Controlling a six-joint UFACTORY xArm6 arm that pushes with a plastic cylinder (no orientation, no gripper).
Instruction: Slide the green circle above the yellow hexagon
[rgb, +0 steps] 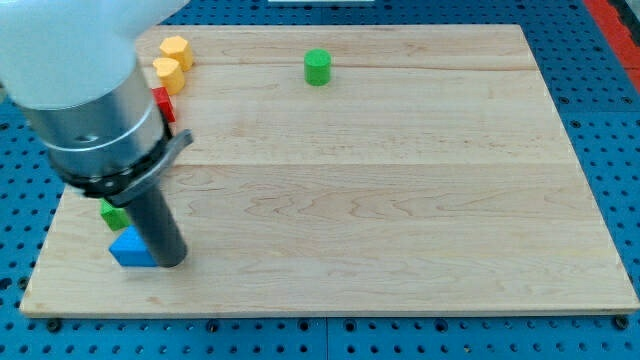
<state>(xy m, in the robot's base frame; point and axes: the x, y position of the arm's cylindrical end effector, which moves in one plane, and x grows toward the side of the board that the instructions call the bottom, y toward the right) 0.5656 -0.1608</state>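
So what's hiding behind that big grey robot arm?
A red block and a second green block peek out from behind the arm; their shapes are mostly covered. My tip touches the blue block. Anything more back there can't be seen.

circle (317, 67): tabletop (400, 200) top, centre-left, alone | hexagon and heart: touching, top-left, well left of circle | small block (163, 103): just below them | bottom-left: triangle (130, 248) below partly hidden block (113, 213) | tip (170, 262): touching triangle's right
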